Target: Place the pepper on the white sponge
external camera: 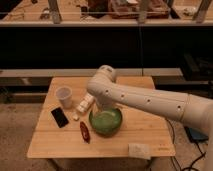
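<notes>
**Pepper on table, gripper not yet on it**

Gripper hangs over the far rim of the green bowl, at the end of the arm, which reaches in from the right across the table. Fingers apart, nothing between them. Likely reason for the pose: the wrist is turned down for a grasp from above, but it sits up and right of the target, so the approach is unfinished.

Pepper lies flat on the wood, just left of the bowl, near the front edge, long axis running roughly front to back. Free on both long sides, so a grasp across its width looks possible.

Sponge sits at the front right corner, well apart from the pepper, with the bowl partly between them. The carry probably has to pass in front of or over the bowl.

Pepper: small, dark red, glossy, slim, tapered at both ends. Likely slippery and prone to roll.

Also present: phone, cup, white blocks, all on the left half.
</notes>
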